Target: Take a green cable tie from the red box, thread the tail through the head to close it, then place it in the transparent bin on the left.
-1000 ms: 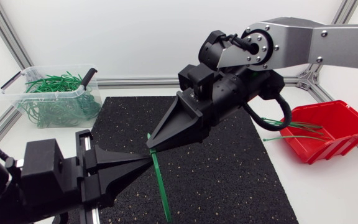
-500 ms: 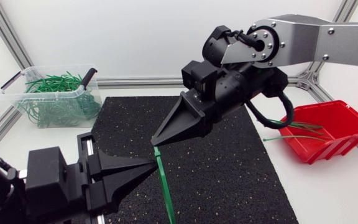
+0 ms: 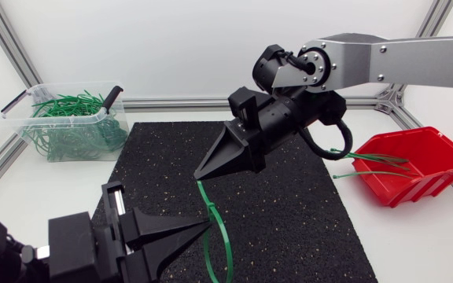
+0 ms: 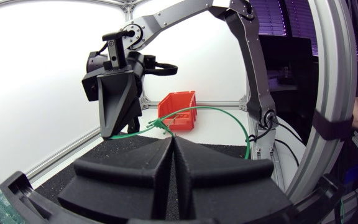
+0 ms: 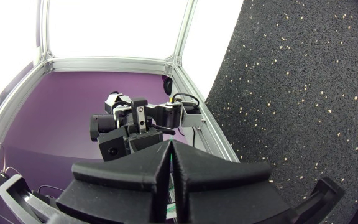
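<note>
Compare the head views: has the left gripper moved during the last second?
Yes. The left gripper, shut on the green cable tie, has drawn back from the transparent bin toward the near edge of the black mat.

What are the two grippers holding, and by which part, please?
One green cable tie, bowed into a loop: right gripper pinches one end, left gripper the other.

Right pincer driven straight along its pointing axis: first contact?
Probably the left arm behind the left pincer: the right pincer aims there, holding the green cable tie. Depth unclear; maybe the mat first.
</note>
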Controlling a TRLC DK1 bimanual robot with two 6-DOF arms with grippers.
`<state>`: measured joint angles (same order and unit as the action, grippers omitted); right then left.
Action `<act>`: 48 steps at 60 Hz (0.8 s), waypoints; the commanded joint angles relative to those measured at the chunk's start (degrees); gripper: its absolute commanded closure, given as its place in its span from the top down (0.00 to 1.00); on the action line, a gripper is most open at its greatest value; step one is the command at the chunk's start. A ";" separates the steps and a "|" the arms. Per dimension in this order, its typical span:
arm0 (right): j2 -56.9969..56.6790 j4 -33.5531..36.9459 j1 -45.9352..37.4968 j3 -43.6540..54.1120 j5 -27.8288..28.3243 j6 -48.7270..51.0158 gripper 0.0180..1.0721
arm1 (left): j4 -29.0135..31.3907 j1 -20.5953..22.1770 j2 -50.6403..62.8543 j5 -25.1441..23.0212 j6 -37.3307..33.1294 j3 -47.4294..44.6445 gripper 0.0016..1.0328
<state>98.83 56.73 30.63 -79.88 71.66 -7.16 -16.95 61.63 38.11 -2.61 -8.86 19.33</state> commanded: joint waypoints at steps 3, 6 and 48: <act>-1.09 -3.64 -0.31 0.95 -2.14 -0.75 0.06 | 0.34 -0.37 0.12 -2.13 -1.42 -0.44 0.04; -2.41 -5.05 -0.40 2.01 -4.16 -1.37 0.12 | 0.60 -3.18 0.12 -2.13 -1.33 -0.17 0.04; -14.36 -25.35 -4.00 16.59 -40.28 -1.72 0.97 | -6.34 -71.21 27.55 -14.35 5.79 25.67 0.04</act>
<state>87.83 33.61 26.24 -66.83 34.09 -7.55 -21.78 -4.95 61.71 -16.47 -4.89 39.05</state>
